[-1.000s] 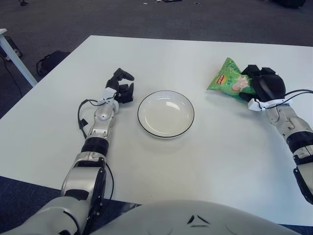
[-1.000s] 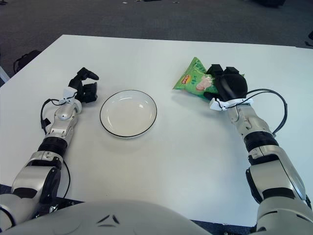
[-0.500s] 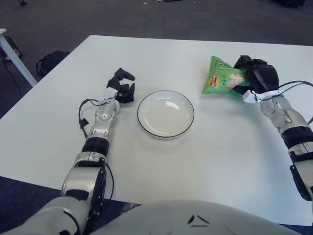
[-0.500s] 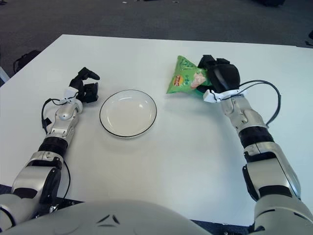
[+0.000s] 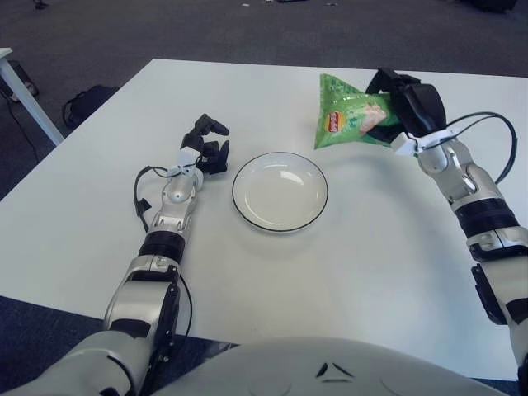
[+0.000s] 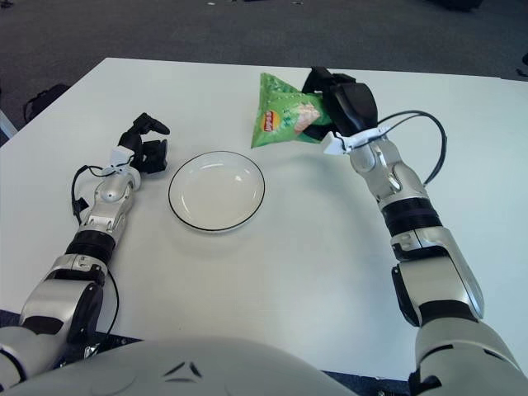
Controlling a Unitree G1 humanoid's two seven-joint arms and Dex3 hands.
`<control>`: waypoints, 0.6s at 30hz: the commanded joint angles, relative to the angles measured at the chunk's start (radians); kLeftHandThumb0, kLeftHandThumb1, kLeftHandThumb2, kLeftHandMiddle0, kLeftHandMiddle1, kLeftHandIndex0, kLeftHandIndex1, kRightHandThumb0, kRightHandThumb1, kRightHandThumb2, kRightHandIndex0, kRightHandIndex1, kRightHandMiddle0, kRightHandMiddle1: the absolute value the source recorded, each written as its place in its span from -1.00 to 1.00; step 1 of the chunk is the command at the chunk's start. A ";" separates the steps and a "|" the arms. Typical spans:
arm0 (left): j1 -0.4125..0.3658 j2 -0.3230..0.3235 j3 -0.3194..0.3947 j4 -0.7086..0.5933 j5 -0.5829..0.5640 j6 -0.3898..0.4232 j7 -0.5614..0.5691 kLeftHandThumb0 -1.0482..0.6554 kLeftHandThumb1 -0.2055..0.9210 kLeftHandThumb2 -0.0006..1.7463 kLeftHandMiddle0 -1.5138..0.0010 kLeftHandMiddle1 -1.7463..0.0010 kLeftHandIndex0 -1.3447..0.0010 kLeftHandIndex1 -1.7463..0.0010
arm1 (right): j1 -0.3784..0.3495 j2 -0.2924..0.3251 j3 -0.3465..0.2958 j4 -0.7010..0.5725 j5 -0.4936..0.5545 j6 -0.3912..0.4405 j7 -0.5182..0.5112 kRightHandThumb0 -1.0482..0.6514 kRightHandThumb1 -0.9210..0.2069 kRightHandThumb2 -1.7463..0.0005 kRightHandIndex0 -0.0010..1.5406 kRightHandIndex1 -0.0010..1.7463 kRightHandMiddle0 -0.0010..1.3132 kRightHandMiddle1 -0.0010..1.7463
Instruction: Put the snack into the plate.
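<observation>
The right hand (image 5: 408, 103) hides one edge of the green chip bag (image 5: 351, 121) its fingers grip. The white plate (image 5: 280, 191) lies open on the table (image 5: 330, 272). The left hand (image 5: 206, 148) shows beside the plate, fingers curled, holding nothing.

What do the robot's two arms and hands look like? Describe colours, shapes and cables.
Silver segmented arms with black joint bands. The left hand and right hand are black, each with a white wrist piece. A thin black cable loops beside each forearm.
</observation>
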 commanded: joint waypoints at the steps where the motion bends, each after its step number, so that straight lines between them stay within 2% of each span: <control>1: 0.070 -0.024 -0.015 0.052 0.016 0.026 0.016 -0.27 0.23 0.26 -0.58 -1.00 0.29 -1.00 | -0.026 0.048 0.004 -0.096 0.012 0.006 0.045 0.23 0.40 -0.73 0.02 0.90 -0.21 1.00; 11: 0.061 -0.021 -0.015 0.065 0.021 0.027 0.022 -0.27 0.22 0.27 -0.61 -1.00 0.28 -1.00 | -0.015 0.127 0.038 -0.247 -0.022 0.023 0.135 0.23 0.40 -0.72 0.02 0.88 -0.21 1.00; 18: 0.060 -0.018 -0.021 0.071 0.022 0.010 0.014 -0.28 0.18 0.30 -0.62 -1.00 0.26 -1.00 | -0.013 0.161 0.059 -0.252 -0.048 -0.004 0.148 0.23 0.43 -0.75 0.04 0.89 -0.18 1.00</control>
